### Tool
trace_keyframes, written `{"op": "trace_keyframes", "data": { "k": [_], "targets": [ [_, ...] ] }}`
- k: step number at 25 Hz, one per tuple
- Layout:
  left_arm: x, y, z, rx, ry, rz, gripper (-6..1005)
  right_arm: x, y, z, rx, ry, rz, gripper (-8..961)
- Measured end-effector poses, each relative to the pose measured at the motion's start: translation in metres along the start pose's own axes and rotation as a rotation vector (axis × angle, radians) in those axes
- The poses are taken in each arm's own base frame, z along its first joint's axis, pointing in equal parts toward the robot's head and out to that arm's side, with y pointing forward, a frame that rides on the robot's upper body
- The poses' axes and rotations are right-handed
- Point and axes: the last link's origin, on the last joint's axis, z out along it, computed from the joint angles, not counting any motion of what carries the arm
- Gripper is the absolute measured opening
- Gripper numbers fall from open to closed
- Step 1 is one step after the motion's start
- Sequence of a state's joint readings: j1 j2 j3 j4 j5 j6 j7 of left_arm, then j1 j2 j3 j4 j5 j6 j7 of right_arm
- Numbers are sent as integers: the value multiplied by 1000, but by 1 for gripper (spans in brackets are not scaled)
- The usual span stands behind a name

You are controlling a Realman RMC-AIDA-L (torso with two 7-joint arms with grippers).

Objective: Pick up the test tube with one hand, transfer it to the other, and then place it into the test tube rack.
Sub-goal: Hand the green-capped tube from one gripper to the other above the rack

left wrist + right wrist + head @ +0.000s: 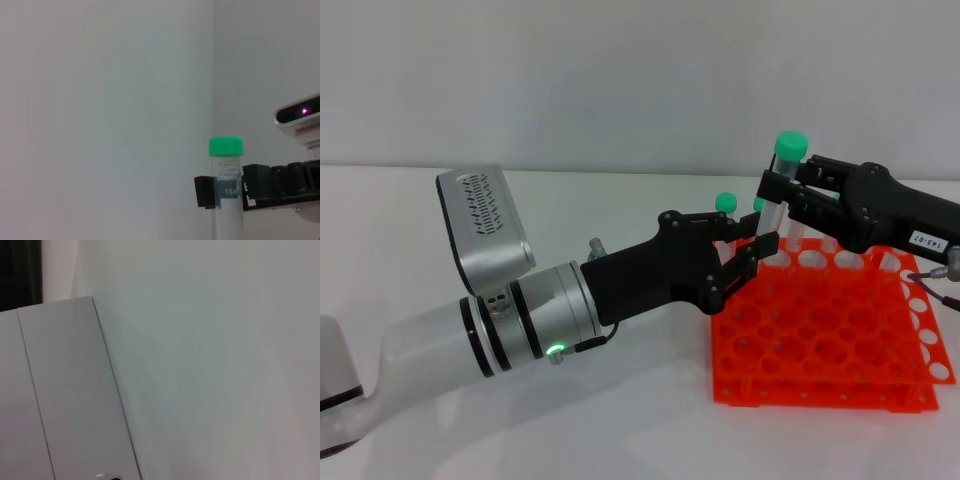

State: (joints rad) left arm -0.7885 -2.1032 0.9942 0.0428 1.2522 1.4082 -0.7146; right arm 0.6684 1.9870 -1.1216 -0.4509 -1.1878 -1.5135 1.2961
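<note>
Going left to right with the test tube rack [825,335] as the anchor: the left gripper [735,262] comes in from the rack's left side, on the fat white-silver arm with the green light, and its black fingers [752,258] are nearly shut right at the rack's back-left corner. The lower end of the test tube [778,195] sits at those fingertips, most likely between them, can't tell if it's touching or clamped. The tube itself stands upright above the rack's back-left part, green cap up top. The right gripper [782,188] reaches in from the rack's right side and is closing its fingers [206,191] around the tube just below the cap, which the left wrist view shows nicely, one black pad on each side of the tube. Two more green-capped tubes [726,205] poke up just behind the left gripper, by the rack's back-left corner.
</note>
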Motion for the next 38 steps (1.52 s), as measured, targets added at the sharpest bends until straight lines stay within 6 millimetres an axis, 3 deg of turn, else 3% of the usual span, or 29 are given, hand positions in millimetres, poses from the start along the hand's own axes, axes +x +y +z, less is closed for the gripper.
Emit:
{"op": "trace_keyframes", "data": {
  "k": [11,16,34,38],
  "targets": [
    [0,0,0,0,0,0,210,3,-1,5,14,0,-26,322],
    [-1,1,0,1,0,27,211,2,-1,5,12,0,-28,233],
    [-2,1,-3,28,21,54,213,3,-2,-1,27,5,-28,209],
    [-2,1,-3,30,20,55,363,3,-2,-3,29,2,-28,208]
  ]
}}
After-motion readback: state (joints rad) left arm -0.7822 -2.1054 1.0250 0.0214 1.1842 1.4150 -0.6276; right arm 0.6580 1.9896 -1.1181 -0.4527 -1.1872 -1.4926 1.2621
